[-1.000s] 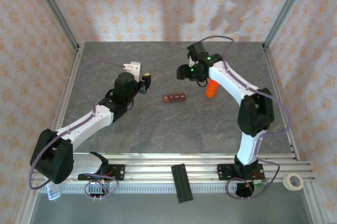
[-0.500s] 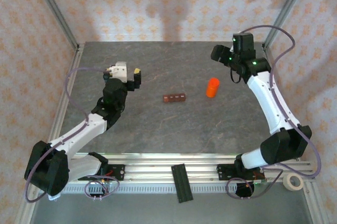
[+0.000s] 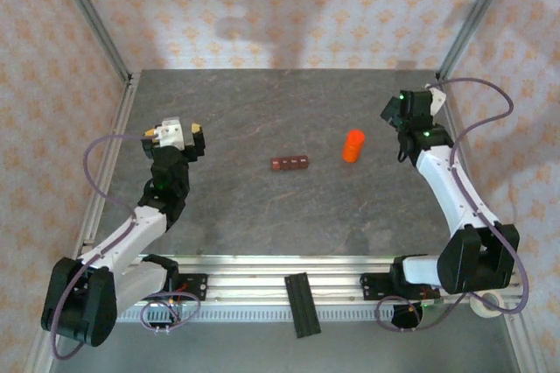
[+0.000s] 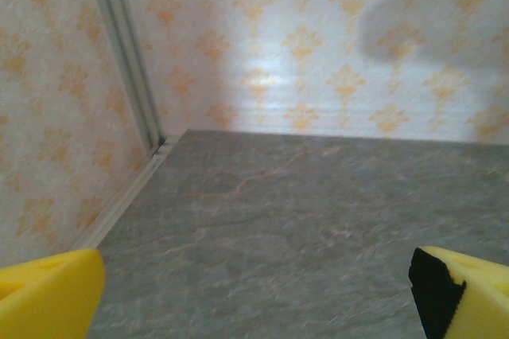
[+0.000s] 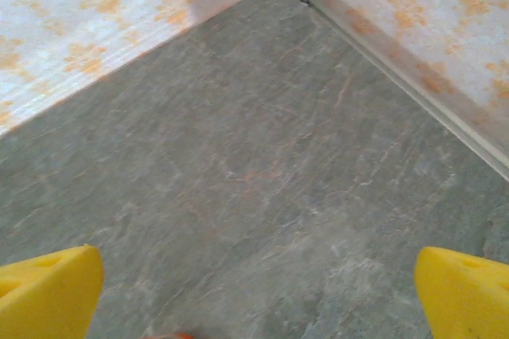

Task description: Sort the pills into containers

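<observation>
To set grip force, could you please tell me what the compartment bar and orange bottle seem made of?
The containers: probably moulded plastic, dark red-brown and dull, judging by their even colour and square cells. The orange bottle: likely plastic too, an evenly bright cylinder; its finish is too small to tell.

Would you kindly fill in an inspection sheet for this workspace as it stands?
Surface: grey stone-look table, flat, no spills seen.
Job's things: containers mid-table; orange bottle upright to their right, apart.
Clutter: black strip and tape roll at the near edge.
Grippers: left gripper and right gripper both open, holding nothing, away from the containers.
Cables: purple cables looped along both arms.
Surroundings: patterned walls, metal frame posts.
</observation>
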`<action>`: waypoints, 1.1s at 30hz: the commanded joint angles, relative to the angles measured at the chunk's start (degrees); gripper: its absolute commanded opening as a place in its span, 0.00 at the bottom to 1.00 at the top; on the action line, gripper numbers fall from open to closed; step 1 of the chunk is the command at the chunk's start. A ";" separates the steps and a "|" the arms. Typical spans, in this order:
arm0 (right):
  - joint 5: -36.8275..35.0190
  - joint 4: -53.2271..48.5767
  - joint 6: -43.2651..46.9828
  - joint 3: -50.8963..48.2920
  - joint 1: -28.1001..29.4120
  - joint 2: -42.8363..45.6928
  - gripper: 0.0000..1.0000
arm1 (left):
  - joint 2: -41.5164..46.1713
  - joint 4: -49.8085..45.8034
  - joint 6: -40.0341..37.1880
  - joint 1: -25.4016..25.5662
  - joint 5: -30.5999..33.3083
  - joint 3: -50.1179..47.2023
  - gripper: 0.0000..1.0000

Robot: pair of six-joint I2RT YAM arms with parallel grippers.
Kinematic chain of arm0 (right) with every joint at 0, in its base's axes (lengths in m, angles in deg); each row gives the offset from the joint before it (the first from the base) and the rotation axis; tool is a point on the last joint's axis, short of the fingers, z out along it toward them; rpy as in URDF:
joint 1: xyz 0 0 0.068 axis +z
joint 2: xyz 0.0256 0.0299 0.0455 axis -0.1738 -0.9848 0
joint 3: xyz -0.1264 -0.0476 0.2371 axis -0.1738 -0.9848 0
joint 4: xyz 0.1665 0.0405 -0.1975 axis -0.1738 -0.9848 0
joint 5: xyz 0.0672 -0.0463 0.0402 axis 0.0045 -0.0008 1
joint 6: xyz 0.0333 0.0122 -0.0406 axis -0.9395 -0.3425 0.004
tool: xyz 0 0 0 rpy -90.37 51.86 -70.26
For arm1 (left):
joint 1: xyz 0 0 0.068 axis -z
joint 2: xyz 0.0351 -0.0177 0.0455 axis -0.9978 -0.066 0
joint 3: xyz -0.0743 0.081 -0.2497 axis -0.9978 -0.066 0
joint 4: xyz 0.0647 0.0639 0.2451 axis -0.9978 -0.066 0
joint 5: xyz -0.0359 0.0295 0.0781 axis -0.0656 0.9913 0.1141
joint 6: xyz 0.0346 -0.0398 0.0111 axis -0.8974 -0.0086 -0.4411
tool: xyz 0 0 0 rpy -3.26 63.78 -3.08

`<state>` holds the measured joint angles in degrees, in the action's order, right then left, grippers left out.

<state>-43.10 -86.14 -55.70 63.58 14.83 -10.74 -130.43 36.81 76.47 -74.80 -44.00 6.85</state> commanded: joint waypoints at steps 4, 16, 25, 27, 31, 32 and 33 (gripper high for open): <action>-9.30 12.51 4.83 -8.06 -0.16 -0.10 1.00 | -5.58 2.42 -0.33 -1.33 1.14 -2.73 1.00; -12.12 31.07 10.54 -22.42 -0.51 -5.31 1.00 | -17.85 19.10 -1.74 -1.54 1.80 -7.81 1.00; -9.43 51.34 14.89 -33.11 -0.69 -6.99 1.00 | -25.59 31.17 -1.62 -1.89 -2.89 -9.78 1.00; -7.30 55.34 15.47 -34.42 -0.77 -7.89 1.00 | -25.53 30.08 -1.05 -2.64 -4.22 -9.38 1.00; -2.35 60.10 17.47 -36.20 -0.78 -9.86 1.00 | -28.76 33.03 -1.10 -3.33 -6.71 -9.62 1.00; -1.19 61.45 18.09 -36.67 -0.78 -10.49 1.00 | -29.15 33.09 -1.23 -3.55 -6.84 -9.11 1.00; 0.45 62.87 18.67 -37.16 -0.77 -11.05 1.00 | -28.59 30.55 -0.75 -3.74 -7.11 -8.32 1.00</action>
<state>-46.99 -30.91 -39.62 27.63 14.33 -20.62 -158.34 65.57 76.06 -78.03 -49.51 -2.44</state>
